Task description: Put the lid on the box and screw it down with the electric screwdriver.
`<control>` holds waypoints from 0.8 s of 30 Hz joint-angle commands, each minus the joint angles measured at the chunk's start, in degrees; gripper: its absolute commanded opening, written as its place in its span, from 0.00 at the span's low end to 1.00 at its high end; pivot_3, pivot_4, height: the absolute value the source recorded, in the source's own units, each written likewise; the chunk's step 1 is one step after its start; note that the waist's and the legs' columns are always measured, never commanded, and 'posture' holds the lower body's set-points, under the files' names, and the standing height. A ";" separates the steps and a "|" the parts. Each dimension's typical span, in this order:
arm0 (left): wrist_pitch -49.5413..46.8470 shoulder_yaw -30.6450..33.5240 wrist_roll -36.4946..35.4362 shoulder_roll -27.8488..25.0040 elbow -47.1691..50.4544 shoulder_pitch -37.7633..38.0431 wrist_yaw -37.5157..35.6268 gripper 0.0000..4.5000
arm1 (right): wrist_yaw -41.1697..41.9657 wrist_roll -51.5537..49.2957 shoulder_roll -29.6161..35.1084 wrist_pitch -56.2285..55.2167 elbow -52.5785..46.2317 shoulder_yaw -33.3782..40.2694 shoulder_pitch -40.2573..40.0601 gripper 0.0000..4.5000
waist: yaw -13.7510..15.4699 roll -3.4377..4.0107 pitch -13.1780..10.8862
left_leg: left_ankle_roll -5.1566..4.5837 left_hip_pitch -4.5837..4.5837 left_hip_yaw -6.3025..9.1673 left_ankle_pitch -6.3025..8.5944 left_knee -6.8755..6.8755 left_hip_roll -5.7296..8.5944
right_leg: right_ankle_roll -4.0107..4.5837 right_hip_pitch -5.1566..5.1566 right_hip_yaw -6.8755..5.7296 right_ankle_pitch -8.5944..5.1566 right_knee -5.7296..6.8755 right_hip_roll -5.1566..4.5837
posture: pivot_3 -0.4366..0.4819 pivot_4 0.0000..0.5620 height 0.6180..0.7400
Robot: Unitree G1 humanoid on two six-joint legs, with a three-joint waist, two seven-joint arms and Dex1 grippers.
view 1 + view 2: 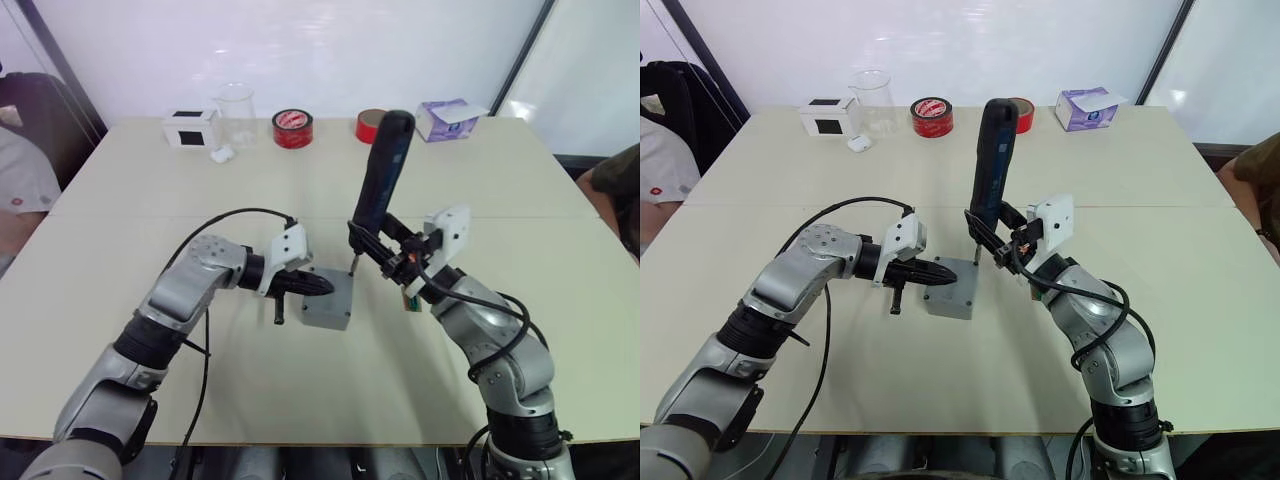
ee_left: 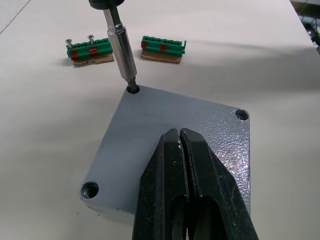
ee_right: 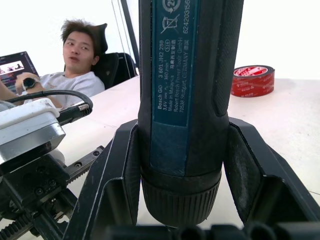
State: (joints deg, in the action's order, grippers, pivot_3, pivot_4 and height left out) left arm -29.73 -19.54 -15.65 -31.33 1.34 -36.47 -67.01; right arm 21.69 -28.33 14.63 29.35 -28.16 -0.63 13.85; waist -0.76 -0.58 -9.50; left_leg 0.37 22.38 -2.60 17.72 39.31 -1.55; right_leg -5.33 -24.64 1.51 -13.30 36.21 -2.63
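Beige desk (image 1: 120, 250) before a white wall. The lid (image 2: 175, 145) sits on the box (image 1: 326, 318) mid-desk. Left gripper (image 2: 186, 150), fingers closed and empty, presses on the lid. Right gripper (image 3: 182, 165) fingers clamp the upright electric screwdriver (image 1: 380, 175), its bit in the lid's corner hole.

A robotics lab or test room is showing here. A plain beige table (image 1: 120, 250) is standing before a bare white wall (image 1: 300, 50), with dark frame bars running up at both far corners. Along the table's far edge, lab oddments are sitting: a white box with a black face (image 1: 190, 129), a clear beaker (image 1: 236, 115), two red tape rolls (image 1: 292, 128), a purple-white carton (image 1: 447, 118). A person (image 3: 75, 65) is sitting in an office chair beside a laptop (image 3: 15, 67), watching.
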 commanded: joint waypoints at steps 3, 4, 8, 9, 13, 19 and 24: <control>-0.48 -0.39 0.83 -0.86 0.83 1.88 0.02 0.00 | 0.87 2.48 1.58 -0.24 -0.17 -2.86 -2.51 0.39 | 0.00 -0.05 0.08 | 0.00 -0.04 0.01 0.00 0.00 -0.01 | 0.00 0.04 0.00 0.00 0.00 0.02 | 0.48 0.27 1.00; -0.49 -0.41 0.87 -0.87 0.94 2.08 0.11 0.00 | 0.71 2.35 1.56 0.22 0.10 -2.86 -2.88 0.39 | 0.00 -0.08 0.17 | 0.00 -0.06 0.01 0.00 0.00 -0.01 | 0.00 0.07 0.00 0.00 0.00 0.02 | 0.48 0.27 1.00; -0.56 -0.66 1.17 -0.75 1.31 3.16 0.61 0.00 | -0.87 3.55 2.21 3.19 1.65 -3.29 -3.84 0.39 | 0.00 -0.13 0.46 | 0.00 -0.22 0.01 0.00 0.00 -0.02 | 0.02 0.23 0.00 -0.01 -0.01 0.01 | 0.48 0.27 1.00; -0.45 -0.76 1.29 -0.72 1.29 3.38 0.73 0.00 | -1.29 4.31 2.54 3.62 2.05 -3.63 -4.01 0.39 | 0.00 -0.15 0.51 | -0.01 -0.32 0.01 0.01 0.00 -0.02 | 0.03 0.32 0.00 -0.02 -0.01 0.01 | 0.48 0.27 1.00; -0.03 -0.95 1.58 -0.44 0.61 3.80 1.07 0.00 | -2.79 6.38 2.83 4.90 4.08 -5.13 -3.24 0.39 | -0.01 -0.32 0.67 | -0.03 -0.95 0.01 0.02 -0.13 -0.04 | 0.27 0.92 0.00 -0.19 -0.08 0.01 | 0.48 0.27 1.00; 0.34 -0.88 1.88 0.12 -0.27 4.02 1.51 0.00 | -3.37 6.86 2.13 6.04 6.27 -6.05 -0.27 0.39 | 0.04 -0.60 1.10 | -0.06 -1.19 0.25 0.04 -0.16 -0.09 | 0.51 1.17 -0.02 -0.38 -0.10 0.01 | 0.48 0.27 1.00; 0.10 -0.78 1.98 0.52 0.12 4.51 2.20 0.00 | -3.58 5.97 1.06 5.78 6.81 -5.53 -0.16 0.39 | 0.10 -0.64 1.24 | -0.06 -1.18 0.28 0.04 -0.16 -0.11 | 0.51 1.18 -0.03 -0.38 -0.11 0.01 | 0.48 0.27 1.00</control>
State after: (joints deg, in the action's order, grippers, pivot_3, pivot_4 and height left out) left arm -29.20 -19.47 -14.85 -30.83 1.99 -32.92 -65.40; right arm 18.33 -23.12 15.62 32.00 -24.99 -5.29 16.06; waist -0.66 -1.22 -8.27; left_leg 0.31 21.20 -2.31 17.76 39.15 -1.66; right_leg -4.82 -23.45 1.48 -13.69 36.11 -2.62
